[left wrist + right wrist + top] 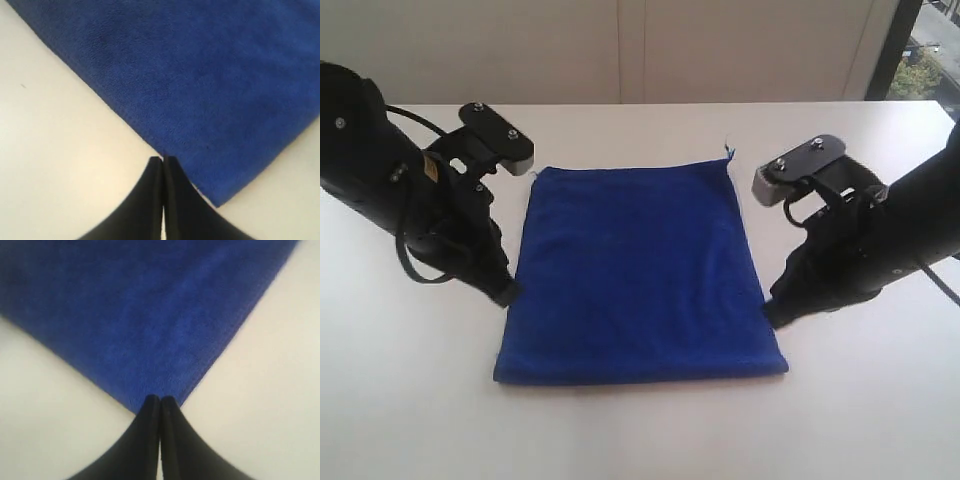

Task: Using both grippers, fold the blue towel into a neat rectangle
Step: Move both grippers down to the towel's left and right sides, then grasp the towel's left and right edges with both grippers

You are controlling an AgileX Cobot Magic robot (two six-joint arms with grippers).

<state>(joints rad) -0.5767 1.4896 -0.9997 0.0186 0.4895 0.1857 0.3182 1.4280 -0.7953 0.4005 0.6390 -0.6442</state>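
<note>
The blue towel (635, 270) lies flat on the white table as a smooth rectangle, with a small tag (727, 151) sticking out at its far right corner. My left gripper (505, 294) is shut, its tips in the air over the towel's left edge. In the left wrist view the closed tips (163, 159) overlap the hem of the towel (210, 75), with no cloth seen between them. My right gripper (772, 318) is shut too, at the right edge near the front corner. In the right wrist view its tips (160, 398) overlap a corner of the towel (135, 305).
The white table (640, 430) runs all round the towel, with its far edge (650, 103) against a pale wall. A window (925, 50) shows at the far right. Both black arms lean in from the sides.
</note>
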